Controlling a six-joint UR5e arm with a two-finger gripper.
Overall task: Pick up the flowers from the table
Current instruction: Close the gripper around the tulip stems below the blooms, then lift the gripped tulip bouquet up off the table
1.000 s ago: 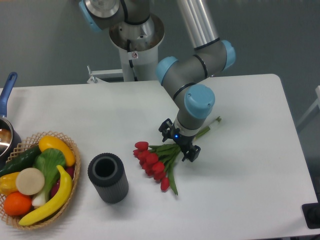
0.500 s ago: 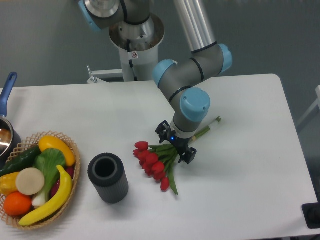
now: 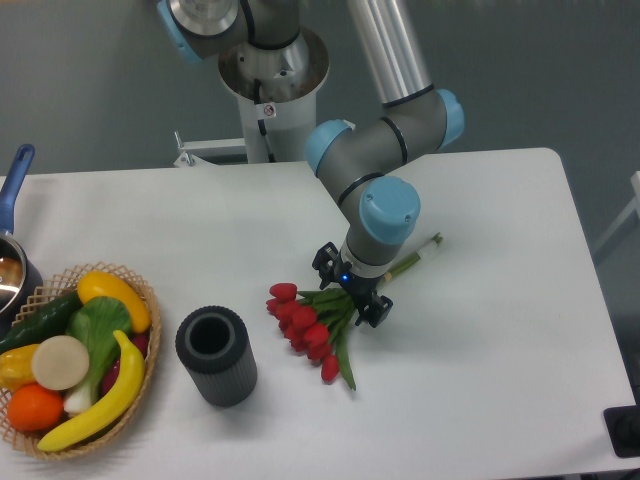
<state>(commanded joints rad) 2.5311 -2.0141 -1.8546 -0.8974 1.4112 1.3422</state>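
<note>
The flowers (image 3: 312, 330) lie flat on the table (image 3: 500, 330), a little right of centre, red heads fanned toward the near left and the green stems running up to the far right, where their cut ends poke out from behind the arm. My gripper (image 3: 351, 289) sits low over the stems just behind the leaves, its two fingers spread to either side of the bunch, one on the far-left side and one on the near-right. I can't tell from this view whether the fingertips touch the tabletop or hang just above it.

What worries me is the grip itself. The stems are thin and bunched together, but I judge that closing here could catch only some of them, and the rest would slip or let the bunch droop and twist on the lift. The heads look like the heavier end, so the bunch may tip that way. Closing too high would miss the lowest stems; too low and the fingers scrape the table. A leaf caught between the fingers could tear.

The dark ribbed vase (image 3: 216, 355) stands to the left, apart from the blooms, and the fruit basket (image 3: 140, 300) farther left; neither is in the way of a straight lift.
</note>
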